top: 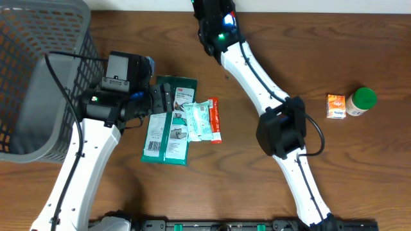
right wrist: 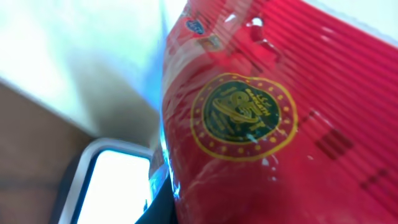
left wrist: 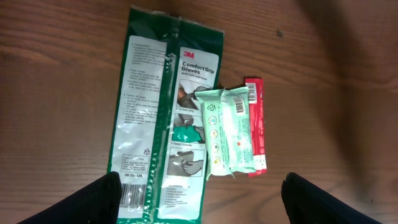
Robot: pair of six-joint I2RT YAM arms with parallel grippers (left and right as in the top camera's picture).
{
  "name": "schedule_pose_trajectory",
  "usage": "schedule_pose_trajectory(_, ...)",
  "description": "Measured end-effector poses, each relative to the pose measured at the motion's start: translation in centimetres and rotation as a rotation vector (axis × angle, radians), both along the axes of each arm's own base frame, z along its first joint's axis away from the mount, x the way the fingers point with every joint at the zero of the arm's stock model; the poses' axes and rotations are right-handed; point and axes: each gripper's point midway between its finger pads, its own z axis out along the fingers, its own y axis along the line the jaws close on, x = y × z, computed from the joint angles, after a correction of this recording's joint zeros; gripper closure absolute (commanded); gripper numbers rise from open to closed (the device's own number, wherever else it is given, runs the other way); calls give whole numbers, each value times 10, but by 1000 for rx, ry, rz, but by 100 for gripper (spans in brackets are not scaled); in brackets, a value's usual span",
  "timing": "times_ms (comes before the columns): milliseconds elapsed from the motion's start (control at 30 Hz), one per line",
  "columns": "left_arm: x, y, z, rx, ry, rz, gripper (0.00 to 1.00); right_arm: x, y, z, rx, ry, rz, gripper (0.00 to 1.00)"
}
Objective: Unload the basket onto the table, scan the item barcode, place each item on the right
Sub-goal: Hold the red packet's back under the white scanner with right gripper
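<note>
A red packet [right wrist: 267, 124] with a gold round emblem fills the right wrist view, and my right gripper [right wrist: 205, 214] is shut on it; one dark finger [right wrist: 163, 208] shows beside it. In the overhead view that gripper [top: 217, 29] is at the table's far edge, and the packet itself is hidden there. My left gripper [left wrist: 199, 208] hangs open above the near end of a green 3M glove pack [left wrist: 165, 118], whose barcode [left wrist: 140, 202] shows by the left finger [left wrist: 87, 202]. Overhead, the left gripper [top: 157, 99] sits at that pack's [top: 168, 125] left side.
A mint wipes pack [top: 198, 120] and a thin red packet [top: 215, 120] lie against the glove pack. A grey basket [top: 38, 77] stands at the left. An orange box [top: 336, 106] and a green-lidded bottle [top: 361, 101] stand at the right. A bright white, grey-framed panel [right wrist: 112, 186] shows beside the held packet.
</note>
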Motion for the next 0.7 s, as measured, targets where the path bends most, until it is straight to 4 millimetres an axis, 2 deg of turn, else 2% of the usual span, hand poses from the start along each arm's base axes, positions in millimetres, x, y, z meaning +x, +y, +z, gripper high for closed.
schedule_pose_trajectory(233, 0, 0, 0, 0, 0, 0, 17, 15, -2, -8, 28, -114, -62, 99)
schedule_pose_trajectory(500, 0, 0, 0, 0, 0, 0, 16, 20, -3, -25, 9, -136, -83, 99)
schedule_pose_trajectory(700, 0, 0, 0, 0, 0, 0, 16, 23, -2, -51, -100, -95, -64, 99)
